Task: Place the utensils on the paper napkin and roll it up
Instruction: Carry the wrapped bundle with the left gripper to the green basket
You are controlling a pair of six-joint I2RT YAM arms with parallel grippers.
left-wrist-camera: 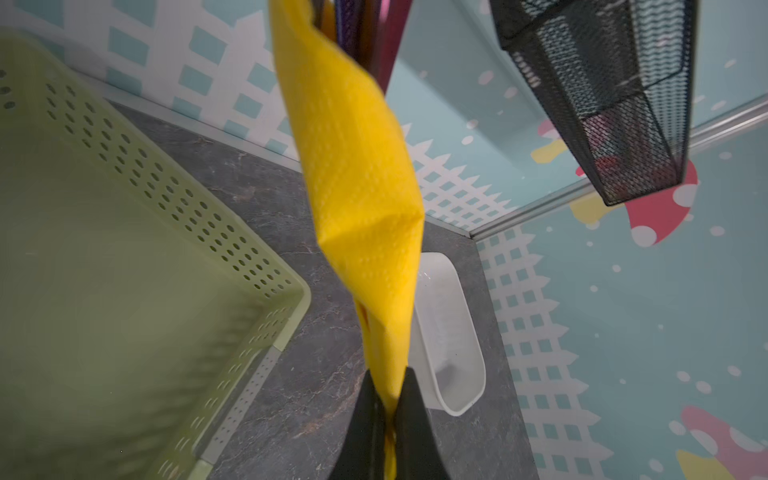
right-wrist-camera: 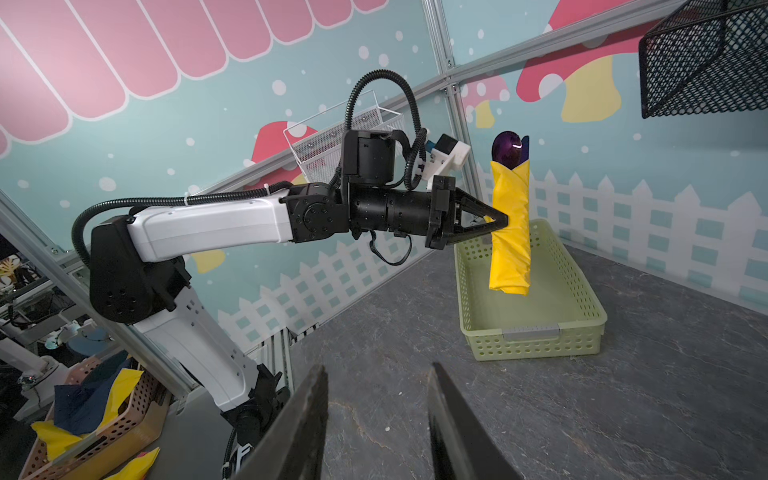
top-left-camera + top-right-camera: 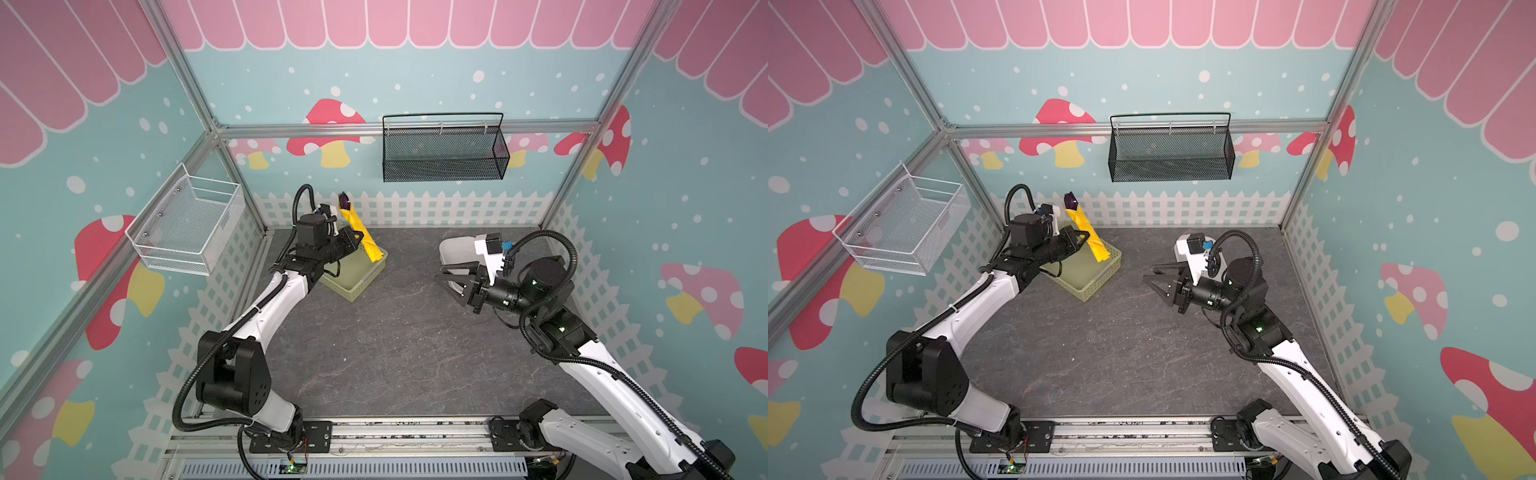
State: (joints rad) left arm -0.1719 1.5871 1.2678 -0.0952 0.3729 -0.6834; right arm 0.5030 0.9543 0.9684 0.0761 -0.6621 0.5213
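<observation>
**Roll pinched upright over the basket, right side idle**

Nearest you, the dark table (image 3: 395,353) lies bare across its middle, so either arm has broad room there. Just past it, your right gripper (image 3: 449,289) hovers with its jaws partly apart and nothing between them. It sits in front of a white tray (image 3: 455,249) without touching it. I judge it parked clear so the other arm can work alone.

Farther on, your left gripper (image 2: 500,220) is clamped on the paper napkin (image 2: 511,253), which is wound into a tight tube and stands nearly upright in the air. The pinch sits about mid-length, likely to keep the wrap from springing open and the utensils (image 2: 508,150) from sliding out. Only their tips show at the top, one of them a glossy purple bowl.

The tube's lower end hangs over the green basket (image 2: 536,347), and by my reading it is clear of the basket's floor. Behind it the fence wall is close and the black mesh basket (image 3: 444,153) hangs above, so keep your lifts modest.
</observation>
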